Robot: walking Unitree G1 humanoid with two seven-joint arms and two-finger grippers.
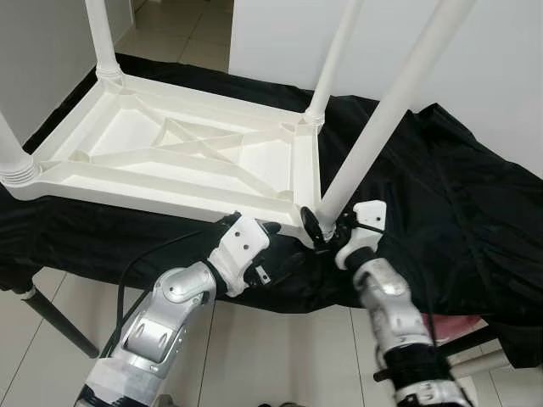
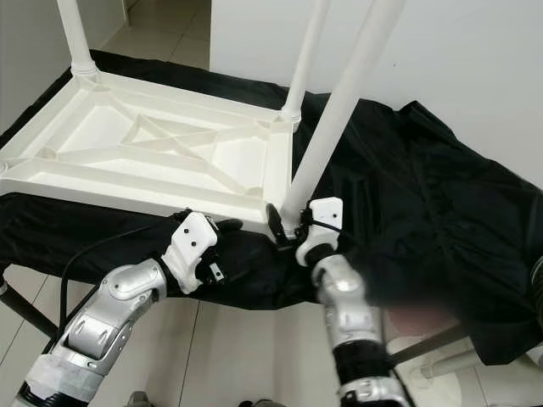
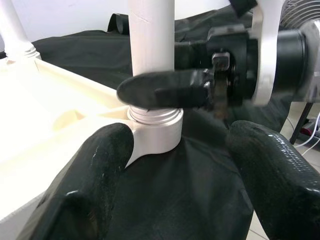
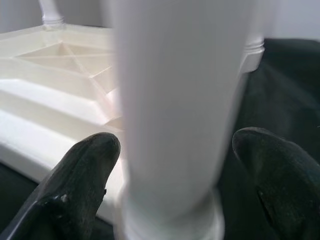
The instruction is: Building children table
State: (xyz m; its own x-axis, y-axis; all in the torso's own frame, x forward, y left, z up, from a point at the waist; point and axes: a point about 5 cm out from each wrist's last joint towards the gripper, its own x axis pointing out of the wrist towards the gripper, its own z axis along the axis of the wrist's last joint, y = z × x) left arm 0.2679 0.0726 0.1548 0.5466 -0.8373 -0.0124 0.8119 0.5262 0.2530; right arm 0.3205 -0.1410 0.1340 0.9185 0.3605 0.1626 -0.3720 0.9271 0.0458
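- White plastic tabletop (image 1: 170,153): lies upside down, ribbed underside up, on a black cloth (image 1: 441,186) that drapes a low support; it takes up the left and middle of the scene.
- Legs: four white tubular legs stand in the corner sockets. Far-left leg (image 1: 100,38), far-right leg (image 1: 335,59) and left leg (image 1: 10,153) appear seated. The near-right leg (image 1: 386,110) leans a little to the right from its socket.
- Near-right socket (image 3: 155,131): a threaded collar shows at the leg's base, so the joint looks not fully screwed home.
- Right gripper (image 1: 327,227): at the base of the near-right leg, its two black fingers set on either side of the tube just above the collar. In the right wrist view a narrow gap shows between each fingertip (image 4: 85,165) and the leg, so whether it grips firmly I cannot tell.
- Left gripper (image 1: 254,231): at the near edge of the tabletop, just left of the same corner; fingers spread wide, holding nothing, aimed at the socket.
- Step in hand, as judged: fitting the last leg, with the task close to its end.
- Next move calls for: a firm closure on the leg, a turn about its axis to bring it upright and seated, and the left gripper bracing the tabletop against sliding on the cloth.
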